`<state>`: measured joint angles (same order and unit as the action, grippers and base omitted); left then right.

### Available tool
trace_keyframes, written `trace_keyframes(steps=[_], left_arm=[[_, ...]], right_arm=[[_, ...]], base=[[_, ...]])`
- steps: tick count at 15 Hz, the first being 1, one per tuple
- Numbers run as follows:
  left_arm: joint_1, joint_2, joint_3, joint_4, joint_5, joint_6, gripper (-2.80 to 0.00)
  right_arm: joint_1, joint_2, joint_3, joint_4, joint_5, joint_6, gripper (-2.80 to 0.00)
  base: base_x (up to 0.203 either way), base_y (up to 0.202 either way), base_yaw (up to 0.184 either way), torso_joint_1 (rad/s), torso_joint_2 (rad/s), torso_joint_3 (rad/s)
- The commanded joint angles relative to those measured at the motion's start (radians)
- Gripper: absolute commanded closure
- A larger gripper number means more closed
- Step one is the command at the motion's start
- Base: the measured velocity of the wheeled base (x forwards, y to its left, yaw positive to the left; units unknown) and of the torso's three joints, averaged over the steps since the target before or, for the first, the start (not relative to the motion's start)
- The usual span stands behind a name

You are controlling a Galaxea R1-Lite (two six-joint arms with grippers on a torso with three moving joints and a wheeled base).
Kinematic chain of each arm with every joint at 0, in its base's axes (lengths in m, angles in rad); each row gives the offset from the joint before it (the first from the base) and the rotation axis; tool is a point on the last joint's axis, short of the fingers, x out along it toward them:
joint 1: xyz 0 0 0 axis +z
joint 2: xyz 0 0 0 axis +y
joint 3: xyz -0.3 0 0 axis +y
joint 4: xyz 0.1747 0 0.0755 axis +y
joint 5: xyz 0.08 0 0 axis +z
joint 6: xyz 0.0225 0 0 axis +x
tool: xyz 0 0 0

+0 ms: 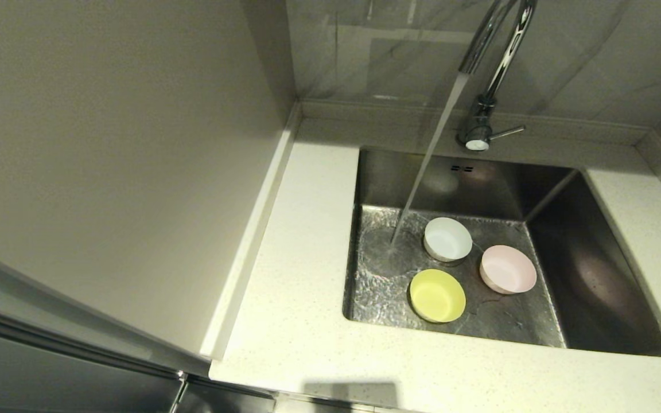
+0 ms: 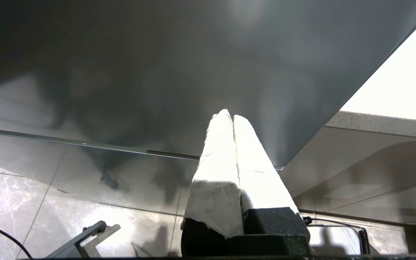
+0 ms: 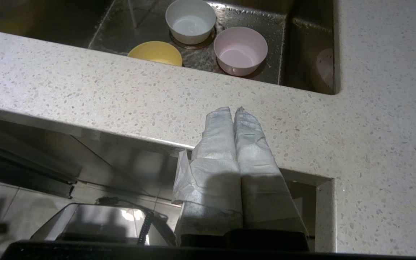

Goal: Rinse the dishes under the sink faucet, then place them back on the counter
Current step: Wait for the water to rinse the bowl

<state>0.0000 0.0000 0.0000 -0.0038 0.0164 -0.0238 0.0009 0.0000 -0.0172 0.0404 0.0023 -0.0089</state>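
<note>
Right gripper (image 3: 234, 108) clenched empty above the counter's (image 1: 296, 321) front edge, left gripper (image 2: 228, 113) clenched empty beside a grey panel, possibly a cabinet, white bowl (image 1: 447, 239), yellow bowl (image 1: 437, 295), pink bowl (image 1: 508, 269) on the sink (image 1: 594, 287) floor, faucet (image 1: 494, 63) running beside the white one.

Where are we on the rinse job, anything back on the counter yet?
Done: faucet is running. All three bowls, white, yellow and pink, sit in the sink, none under the stream. In hand: nothing; left gripper and right gripper are shut, the right one parked above counter level. Left: rinse each, return all.
</note>
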Motion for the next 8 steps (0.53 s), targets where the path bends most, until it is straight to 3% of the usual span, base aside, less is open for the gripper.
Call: trace_keyframes(steps=[1,8], left_arm=[[0.0,-0.002,0.0,-0.001,0.0,-0.001,0.0],[0.0,-0.002,0.0,-0.001,0.0,-0.001,0.0]], right_arm=[[0.0,0.0,0.0,0.001,0.0,0.0,0.0],[0.0,0.001,0.0,0.0,0.001,0.0,0.0]], base=[[0.0,0.0,0.0,0.0,0.0,0.0],[0.0,0.0,0.0,0.0,0.0,0.0]])
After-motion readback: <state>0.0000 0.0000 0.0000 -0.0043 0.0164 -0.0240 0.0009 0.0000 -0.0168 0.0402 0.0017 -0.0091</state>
